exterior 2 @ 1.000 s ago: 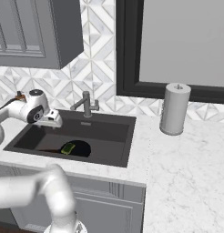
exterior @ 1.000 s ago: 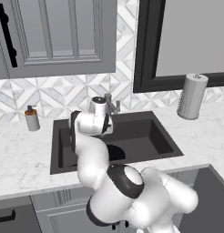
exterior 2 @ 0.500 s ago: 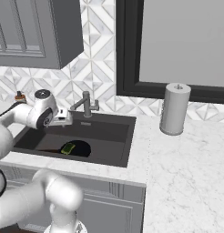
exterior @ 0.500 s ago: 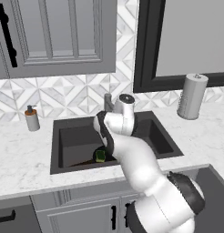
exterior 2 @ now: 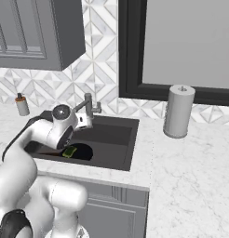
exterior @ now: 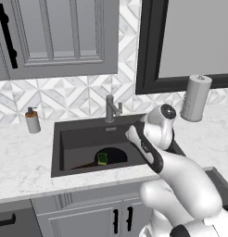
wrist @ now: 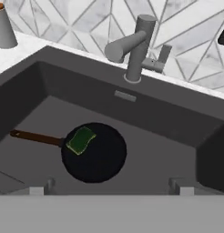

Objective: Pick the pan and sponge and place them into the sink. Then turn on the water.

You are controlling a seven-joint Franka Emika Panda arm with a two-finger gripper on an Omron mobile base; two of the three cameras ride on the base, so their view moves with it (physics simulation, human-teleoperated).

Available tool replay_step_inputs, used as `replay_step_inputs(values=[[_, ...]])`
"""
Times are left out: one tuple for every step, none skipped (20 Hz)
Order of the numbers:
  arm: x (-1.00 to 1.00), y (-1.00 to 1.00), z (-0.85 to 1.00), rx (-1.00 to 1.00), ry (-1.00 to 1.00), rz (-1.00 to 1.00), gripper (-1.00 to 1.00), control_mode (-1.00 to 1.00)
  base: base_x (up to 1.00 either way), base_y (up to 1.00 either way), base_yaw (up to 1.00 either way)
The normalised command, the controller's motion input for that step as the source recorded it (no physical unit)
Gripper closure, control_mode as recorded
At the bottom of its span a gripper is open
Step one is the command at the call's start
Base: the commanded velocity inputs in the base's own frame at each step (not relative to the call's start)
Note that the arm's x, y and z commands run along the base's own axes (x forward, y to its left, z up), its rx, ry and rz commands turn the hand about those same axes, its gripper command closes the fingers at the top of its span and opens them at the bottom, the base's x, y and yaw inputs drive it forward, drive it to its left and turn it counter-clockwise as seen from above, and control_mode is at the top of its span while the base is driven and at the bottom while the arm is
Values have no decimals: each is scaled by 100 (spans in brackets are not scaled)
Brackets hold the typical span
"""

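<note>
Pan (wrist: 95,154): you see it flat in the sink (wrist: 168,136), black, handle running away from the faucet (wrist: 134,48), along the basin.
Sponge (wrist: 80,140): green face up, on the pan.
Gripper (wrist: 109,191): jaws wide, holding nothing.

In the left base view the white arm has swung from the centre to the right of the frame, uncovering the round black frying pan (exterior: 111,156) and the green-faced yellow sponge (exterior: 102,159) in the dark grey sink (exterior: 79,136). In the right base view the open hand (exterior 2: 87,121) has moved rightward, close beside the slim grey metal faucet (exterior 2: 89,105).
</note>
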Motion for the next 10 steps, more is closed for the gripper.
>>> replay_step_inputs(values=[[0,-72,48,5,-22,3,-100,-100,0,0,0],[0,-70,44,6,-22,4,-100,-100,0,0,0],[0,-67,43,5,-25,4,-100,-100,0,0,0],[0,-61,40,6,-23,4,-100,-100,0,0,0],[0,-54,38,5,-22,3,-100,-100,0,0,0],[1,-50,36,6,-21,3,-100,-100,0,0,0],[4,-51,32,7,-20,3,-100,-100,0,0,0],[4,-46,16,9,-20,3,-100,-100,0,0,0],[0,-44,2,9,-25,5,-100,-100,0,0,0],[0,-27,0,5,-29,4,-100,-100,0,0,0]])
